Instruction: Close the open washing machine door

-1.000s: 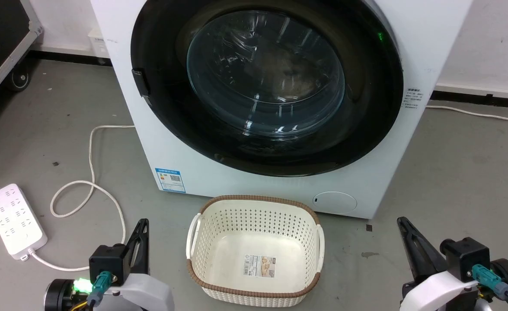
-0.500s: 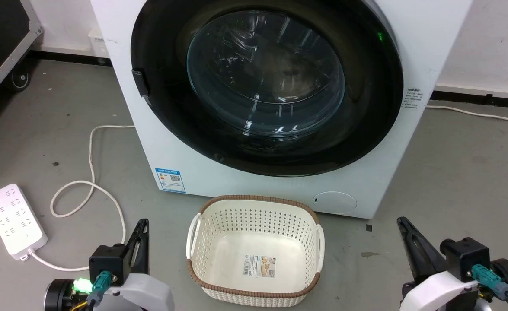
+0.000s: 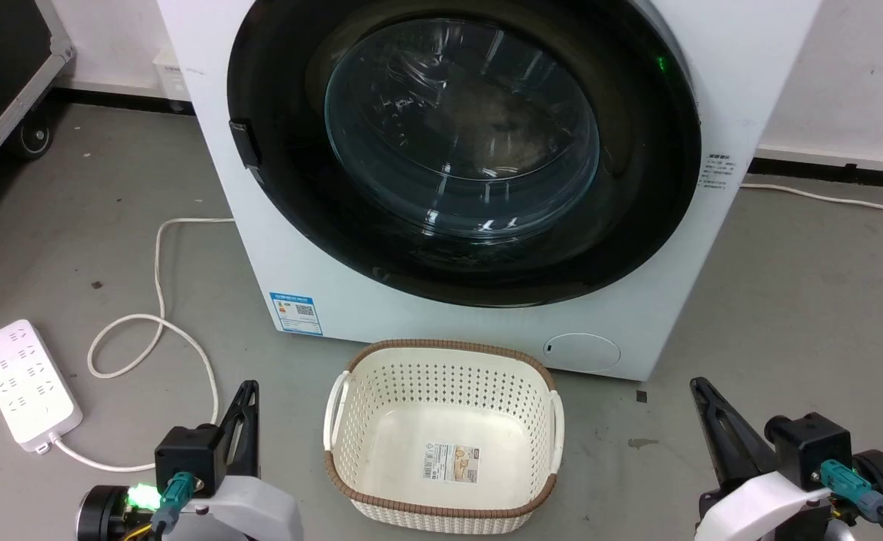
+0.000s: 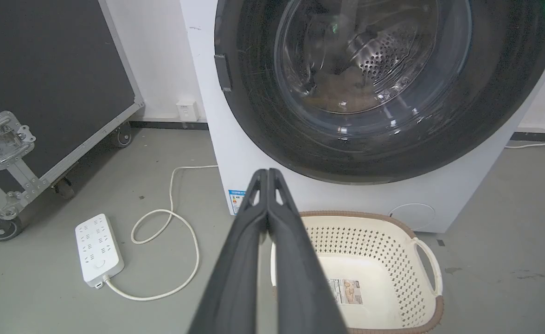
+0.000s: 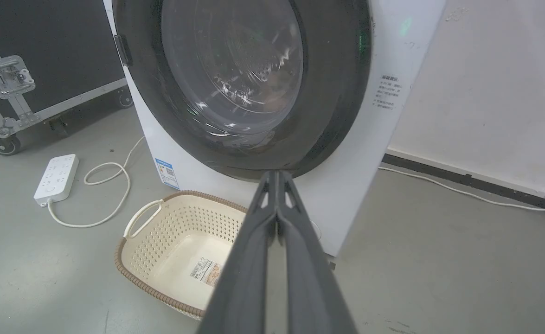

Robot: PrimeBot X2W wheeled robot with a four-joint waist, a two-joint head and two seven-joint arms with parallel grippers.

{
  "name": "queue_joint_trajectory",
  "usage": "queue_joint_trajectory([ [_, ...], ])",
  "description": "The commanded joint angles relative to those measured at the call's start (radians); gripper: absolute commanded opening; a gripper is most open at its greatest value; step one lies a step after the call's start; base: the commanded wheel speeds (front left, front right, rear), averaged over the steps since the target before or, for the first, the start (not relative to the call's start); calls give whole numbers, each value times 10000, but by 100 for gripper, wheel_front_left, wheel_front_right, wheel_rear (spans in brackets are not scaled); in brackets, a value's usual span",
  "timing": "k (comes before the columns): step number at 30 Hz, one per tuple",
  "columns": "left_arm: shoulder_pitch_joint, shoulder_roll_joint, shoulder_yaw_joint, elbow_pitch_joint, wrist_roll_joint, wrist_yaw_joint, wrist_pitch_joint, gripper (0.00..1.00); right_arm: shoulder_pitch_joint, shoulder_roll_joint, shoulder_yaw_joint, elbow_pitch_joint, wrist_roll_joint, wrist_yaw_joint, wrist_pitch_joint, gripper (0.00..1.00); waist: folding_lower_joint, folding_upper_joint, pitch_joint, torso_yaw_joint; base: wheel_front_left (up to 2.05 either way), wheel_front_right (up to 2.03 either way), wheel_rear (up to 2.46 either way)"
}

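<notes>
Washing machine door [image 3: 464, 143], glossy black with a bulging glass window, lies flush against the white washing machine [image 3: 298, 263] at 12 o'clock in the head view. A cream laundry basket [image 3: 449, 347] sits on the floor at 6 o'clock, with the left pincer [image 3: 247, 392] at 7 and the right pincer [image 3: 700, 387] at 5.

Left wrist view: left pincer closed, fingers [image 4: 249, 250] pressed together, empty; door at 1 o'clock.

Right wrist view: right pincer closed, empty; door at 11 o'clock.
</notes>
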Motion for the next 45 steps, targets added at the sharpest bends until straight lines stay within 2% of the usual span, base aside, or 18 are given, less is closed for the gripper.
queue_joint_trajectory([
  [1,-150,1,7,-45,28,24,1,0,-140,47,-7,-49,-76,-7,5,0,0,0,0,0,0,0,0],
  [45,-150,1,7,-45,28,24,1,0,-140,47,-7,-49,-76,-7,5,0,0,0,0,0,0,0,0],
])
